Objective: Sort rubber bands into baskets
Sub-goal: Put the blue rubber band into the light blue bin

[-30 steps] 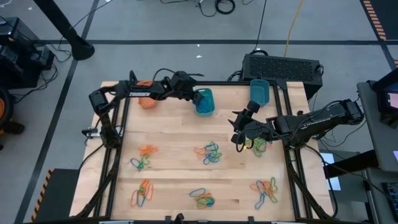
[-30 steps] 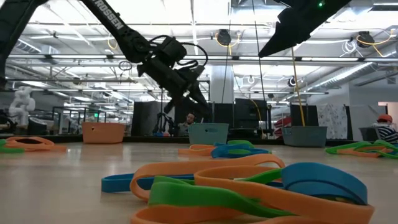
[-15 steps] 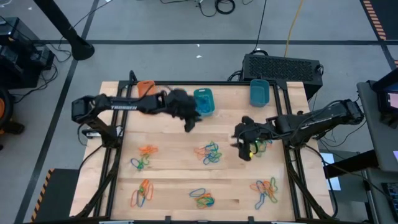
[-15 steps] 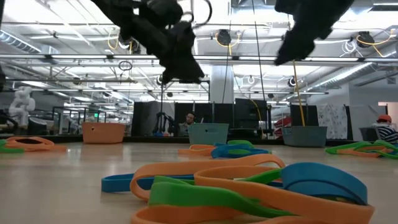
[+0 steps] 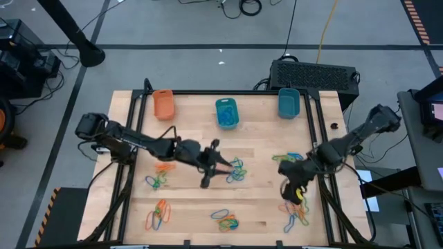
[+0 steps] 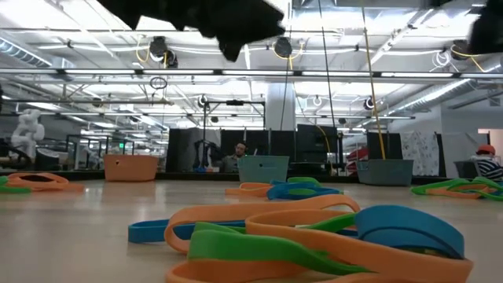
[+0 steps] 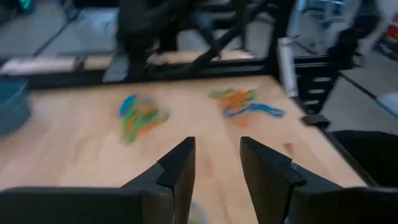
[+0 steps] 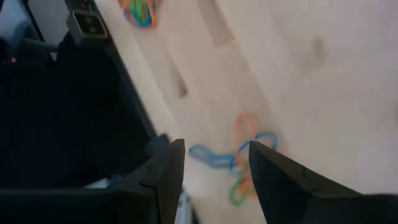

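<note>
Wooden table (image 5: 187,135), scattered orange, blue, green rubber bands (image 5: 234,170); both claws open, empty

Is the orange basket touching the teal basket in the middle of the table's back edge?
Apart. The high view shows bare wooden table between the orange basket and the middle teal basket.

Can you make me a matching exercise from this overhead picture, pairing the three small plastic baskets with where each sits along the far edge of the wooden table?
Things:
1. orange plastic basket
2. brighter teal plastic basket
3. duller blue plastic basket

Places:
A. far edge, middle
B. far edge, towards the right arm's side
C. far edge, towards the left arm's side

Pairs: 1-C, 2-A, 3-B
</note>
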{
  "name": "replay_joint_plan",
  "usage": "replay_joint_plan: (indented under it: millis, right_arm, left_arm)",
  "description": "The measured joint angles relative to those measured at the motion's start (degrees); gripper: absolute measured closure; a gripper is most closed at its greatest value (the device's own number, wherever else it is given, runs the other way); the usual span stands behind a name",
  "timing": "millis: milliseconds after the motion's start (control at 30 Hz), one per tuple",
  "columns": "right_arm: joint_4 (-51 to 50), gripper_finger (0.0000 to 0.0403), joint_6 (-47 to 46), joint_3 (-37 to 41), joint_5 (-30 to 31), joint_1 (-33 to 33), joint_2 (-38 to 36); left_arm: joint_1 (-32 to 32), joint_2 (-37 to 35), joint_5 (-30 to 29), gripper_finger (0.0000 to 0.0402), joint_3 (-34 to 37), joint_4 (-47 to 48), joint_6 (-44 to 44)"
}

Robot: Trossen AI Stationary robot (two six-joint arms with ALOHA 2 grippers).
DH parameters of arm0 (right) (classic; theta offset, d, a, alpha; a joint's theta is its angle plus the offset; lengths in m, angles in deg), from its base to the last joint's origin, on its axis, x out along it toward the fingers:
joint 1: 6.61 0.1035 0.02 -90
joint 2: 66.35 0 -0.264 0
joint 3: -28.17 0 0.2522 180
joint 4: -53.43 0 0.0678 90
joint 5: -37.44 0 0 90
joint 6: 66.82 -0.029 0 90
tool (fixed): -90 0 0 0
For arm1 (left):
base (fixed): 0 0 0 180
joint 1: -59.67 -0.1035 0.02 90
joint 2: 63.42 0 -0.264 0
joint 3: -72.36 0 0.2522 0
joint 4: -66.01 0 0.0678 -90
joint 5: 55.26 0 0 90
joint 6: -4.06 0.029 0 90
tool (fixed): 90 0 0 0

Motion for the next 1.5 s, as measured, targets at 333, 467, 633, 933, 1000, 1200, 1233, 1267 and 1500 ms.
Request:
replay_joint_plan:
  millis: [333,467,633,933,1000,1200,1233,1267,1500]
  right_arm:
    - [7.1,0.0232,-0.9,0.0,4.7,13.2,7.7]
    - [11.5,0.0232,11.6,0.0,4.6,15.6,13.5]
    - [15.5,0.0232,22.1,0.0,2.0,18.7,21.0]
    - [17.1,0.0232,27.1,0.0,-3.1,22.2,30.6]
    - [17.3,0.0232,27.4,0.0,-3.1,22.1,31.8]
    - [17.5,0.0232,31.1,0.0,-3.3,22.2,33.3]
    - [17.5,0.0232,31.6,0.0,-3.2,22.1,33.4]
    - [17.5,0.0233,31.9,0.0,-3.1,22.1,33.7]
    - [17.6,0.0276,32.6,0.0,-1.3,22.1,34.4]
  left_arm:
    - [4.1,0.1,0.0,0.0268,0.0,-0.2,2.6]
    - [4.7,0.1,0.0,0.0268,0.0,-0.2,2.3]
    - [6.1,0.3,-0.4,0.0268,0.0,-0.7,0.8]
    - [8.5,6.0,-2.0,0.0268,0.0,-11.0,1.0]
    - [8.2,6.6,-2.2,0.0268,0.0,-11.4,1.0]
    - [7.4,6.6,-2.8,0.0268,0.0,-11.3,1.0]
    - [7.3,6.6,-2.8,0.0268,0.0,-11.3,1.0]
    - [7.3,6.6,-2.8,0.0268,0.0,-11.2,1.0]
    - [7.3,6.6,-2.8,0.0268,0.0,-10.4,1.0]
